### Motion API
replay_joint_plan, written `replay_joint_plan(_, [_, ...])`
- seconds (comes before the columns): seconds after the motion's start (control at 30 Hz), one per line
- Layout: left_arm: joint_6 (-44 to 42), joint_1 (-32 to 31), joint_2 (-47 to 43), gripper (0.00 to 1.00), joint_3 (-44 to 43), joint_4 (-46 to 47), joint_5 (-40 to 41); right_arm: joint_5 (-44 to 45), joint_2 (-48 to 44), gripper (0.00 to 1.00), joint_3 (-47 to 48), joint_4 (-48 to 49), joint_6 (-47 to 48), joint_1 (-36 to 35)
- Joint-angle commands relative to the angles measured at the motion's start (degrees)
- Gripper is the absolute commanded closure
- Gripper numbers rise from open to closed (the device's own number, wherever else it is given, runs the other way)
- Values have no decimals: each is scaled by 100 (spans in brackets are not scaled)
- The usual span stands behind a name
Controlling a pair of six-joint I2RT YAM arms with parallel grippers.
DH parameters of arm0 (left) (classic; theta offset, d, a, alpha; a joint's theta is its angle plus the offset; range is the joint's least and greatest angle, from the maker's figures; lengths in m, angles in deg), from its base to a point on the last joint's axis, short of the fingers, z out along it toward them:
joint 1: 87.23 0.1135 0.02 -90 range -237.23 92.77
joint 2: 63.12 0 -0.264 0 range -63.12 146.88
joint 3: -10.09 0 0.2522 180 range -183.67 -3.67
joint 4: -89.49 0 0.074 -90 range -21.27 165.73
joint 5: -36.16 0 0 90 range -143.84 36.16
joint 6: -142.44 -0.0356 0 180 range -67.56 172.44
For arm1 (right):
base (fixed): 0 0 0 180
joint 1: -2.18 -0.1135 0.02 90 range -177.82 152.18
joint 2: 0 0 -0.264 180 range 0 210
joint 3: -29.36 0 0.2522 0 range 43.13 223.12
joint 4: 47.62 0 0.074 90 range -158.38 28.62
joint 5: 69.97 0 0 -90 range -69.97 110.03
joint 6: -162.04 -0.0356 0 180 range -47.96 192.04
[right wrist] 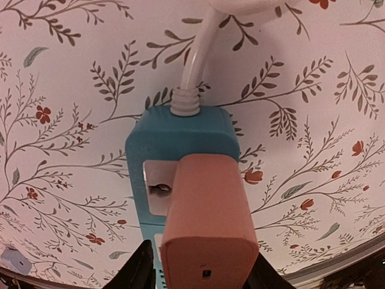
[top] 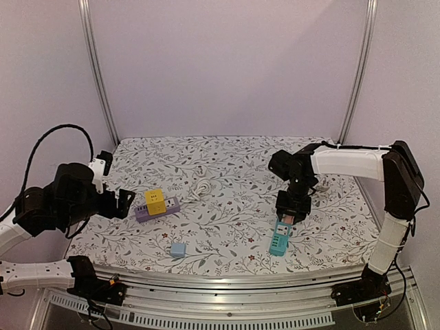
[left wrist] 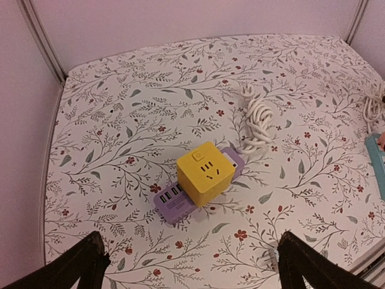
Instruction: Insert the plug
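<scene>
Right tool (top: pixel 290 218), floral tablecloth (top: pixel 234 227), lilac walls (top: pixel 227 69)

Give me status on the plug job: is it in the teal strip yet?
Looks done: the salmon plug sits against the teal power strip, apparently seated; its pins are hidden. In hand: the right hand straddles the plug; grip or release, I cannot tell. Left: pull that hand clear and confirm seating. The left hand is open, near the yellow cube.
</scene>
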Motion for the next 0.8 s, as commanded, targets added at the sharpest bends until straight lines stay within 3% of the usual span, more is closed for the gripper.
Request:
replay_joint_plan(0.0, [-60, -28, 166, 0, -20, 29, -267, -171, -9, 49, 132, -151, 106, -11])
replay_joint_plan(0.23, [454, -28, 245, 0, -343, -248, -372, -138, -167, 22, 526, -657, 527, 25])
replay_joint_plan(0.5, [1526, -32, 522, 0, -561, -1051, -474, -364, -670, 3, 694, -1170, 959, 186])
replay_joint_plan(0.77, [2514, -37, 1028, 1, -860, -1773, -938, -311, -1085, 1, 953, -1645, 1490, 213])
